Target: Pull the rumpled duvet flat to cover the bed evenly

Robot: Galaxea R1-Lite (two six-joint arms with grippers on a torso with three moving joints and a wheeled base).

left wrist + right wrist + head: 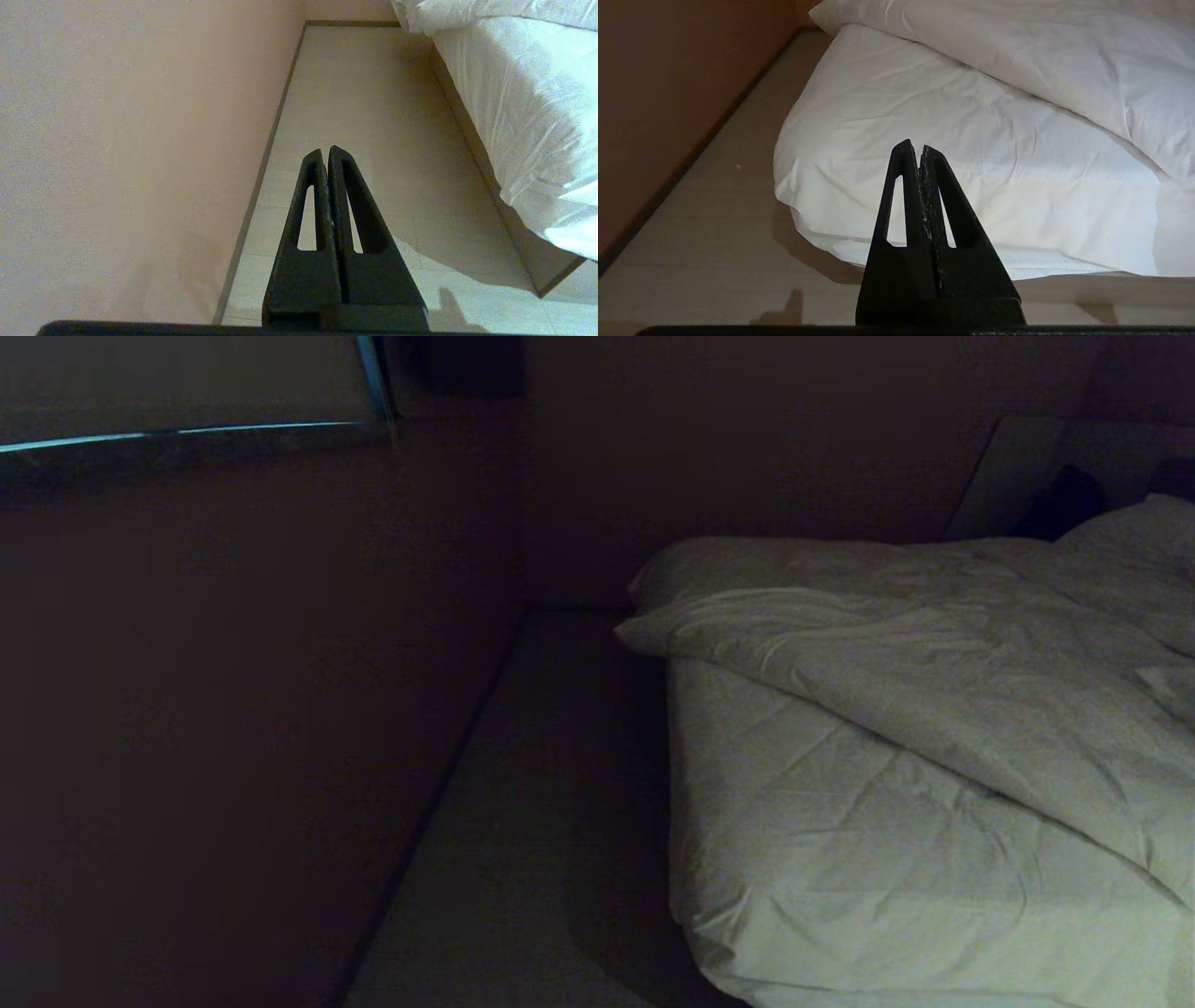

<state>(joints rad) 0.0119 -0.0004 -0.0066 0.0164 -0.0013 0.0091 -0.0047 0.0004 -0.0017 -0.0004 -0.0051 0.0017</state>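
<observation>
The bed (840,868) fills the right of the head view, with its white mattress sheet bare at the near corner. The duvet (934,663) is bunched further up the bed, its creased edge running slantwise across the mattress. My left gripper (325,149) is shut and empty, hanging over the floor beside the bed's low base (514,224). My right gripper (915,145) is shut and empty too, short of the mattress corner (924,140), with the duvet (1041,60) beyond it. Neither arm shows in the head view.
A wall (233,709) runs along the left, leaving a narrow strip of floor (523,821) between it and the bed. A white pillow (1139,537) lies at the far right against the headboard panel (1018,476).
</observation>
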